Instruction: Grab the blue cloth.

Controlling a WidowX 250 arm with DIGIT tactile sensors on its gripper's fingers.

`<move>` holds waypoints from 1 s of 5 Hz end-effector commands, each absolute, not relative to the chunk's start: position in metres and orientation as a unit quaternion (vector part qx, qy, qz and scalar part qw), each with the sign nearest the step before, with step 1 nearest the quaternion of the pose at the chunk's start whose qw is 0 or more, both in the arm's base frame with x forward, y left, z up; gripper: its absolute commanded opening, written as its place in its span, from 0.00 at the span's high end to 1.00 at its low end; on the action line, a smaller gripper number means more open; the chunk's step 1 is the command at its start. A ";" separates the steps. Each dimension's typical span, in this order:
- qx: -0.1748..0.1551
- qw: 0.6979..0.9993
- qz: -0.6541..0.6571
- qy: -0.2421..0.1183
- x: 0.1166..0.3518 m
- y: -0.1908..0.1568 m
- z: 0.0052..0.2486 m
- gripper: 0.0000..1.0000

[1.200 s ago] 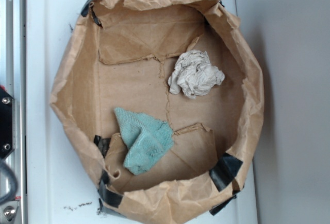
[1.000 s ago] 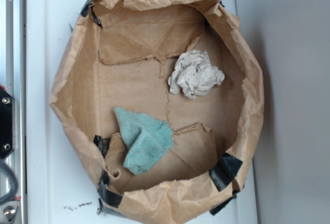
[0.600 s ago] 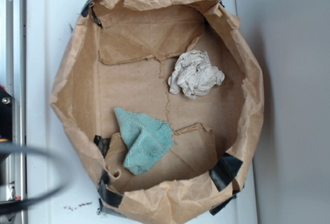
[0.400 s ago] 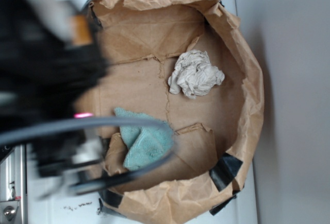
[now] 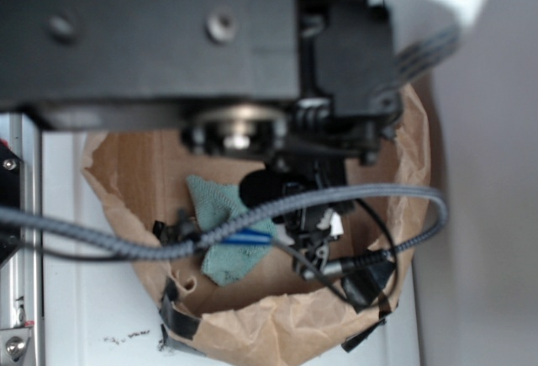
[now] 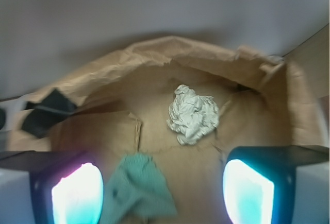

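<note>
The blue cloth point(image 6: 136, 188) lies folded on the floor of the brown paper bag point(image 6: 170, 49), low in the wrist view, just right of my left finger pad point(image 6: 77, 193). My gripper point(image 6: 162, 193) is open and empty, hovering above the bag floor with the cloth between the pads, nearer the left one. In the exterior view my black arm point(image 5: 210, 38) covers the upper half, and the cloth point(image 5: 220, 204) shows below it, partly crossed by a grey cable point(image 5: 252, 210).
A whitish-grey crumpled rag point(image 6: 193, 113) lies further in on the bag floor; the arm hides it in the exterior view. The bag has raised crinkled walls point(image 5: 277, 324) with black tape patches point(image 5: 366, 282). It sits on a white surface point(image 5: 92, 315).
My arm has swung in from the left and now hangs over the bag, hiding the rag and the upper bag. The cloth and rag have not moved.
</note>
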State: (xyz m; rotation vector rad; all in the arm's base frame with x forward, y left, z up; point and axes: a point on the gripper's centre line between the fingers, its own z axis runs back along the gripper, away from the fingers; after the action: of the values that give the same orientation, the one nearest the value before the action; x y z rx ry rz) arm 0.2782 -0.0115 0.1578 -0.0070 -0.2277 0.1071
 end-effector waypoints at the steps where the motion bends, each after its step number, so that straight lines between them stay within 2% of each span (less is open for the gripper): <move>1: -0.040 0.998 0.027 -0.033 0.272 -0.015 0.092 0.00; 2: -0.095 0.995 -0.015 0.033 0.269 -0.025 0.072 0.00; 3: -0.145 0.986 -0.046 0.072 0.270 -0.033 0.063 0.00; 4: -0.153 0.983 -0.067 0.073 0.274 -0.034 0.052 0.00; 5: -0.155 0.984 -0.050 0.079 0.253 -0.047 0.058 1.00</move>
State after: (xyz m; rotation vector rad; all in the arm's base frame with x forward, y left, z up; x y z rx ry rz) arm 0.2541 -0.0405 0.0377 -0.3174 0.2205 -0.0836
